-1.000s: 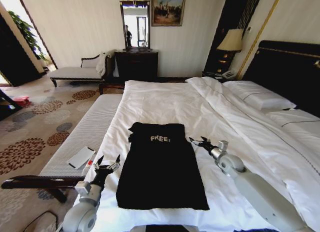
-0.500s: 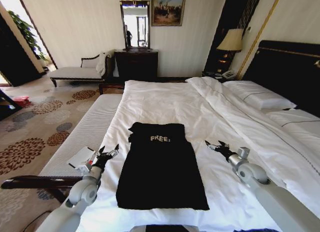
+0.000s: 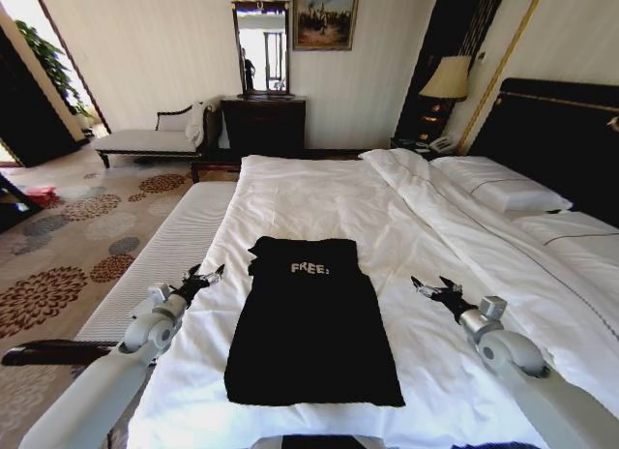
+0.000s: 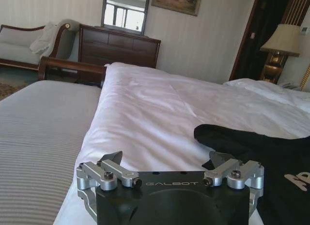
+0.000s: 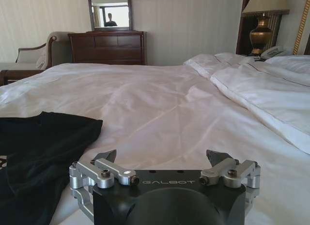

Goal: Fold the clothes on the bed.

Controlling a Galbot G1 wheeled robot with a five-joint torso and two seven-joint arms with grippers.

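The clothes, a black sleeveless top with white "FREE!" lettering, lie flat on the white bed, chest end toward the far side. My left gripper hovers open just off the top's left edge, near its upper corner. My right gripper is open over bare sheet, well to the right of the top. In the left wrist view the open gripper has the black fabric beside one finger. In the right wrist view the open gripper faces white sheet, with the top off to one side.
A grey striped bench runs along the bed's left side, with a dark wooden rail below it. Pillows and a dark headboard stand at the right. A dresser, chaise and lamp line the far wall.
My left gripper has moved forward along the top's left edge, and its arm now covers a white object on the bench. My right gripper has moved right, away from the top.
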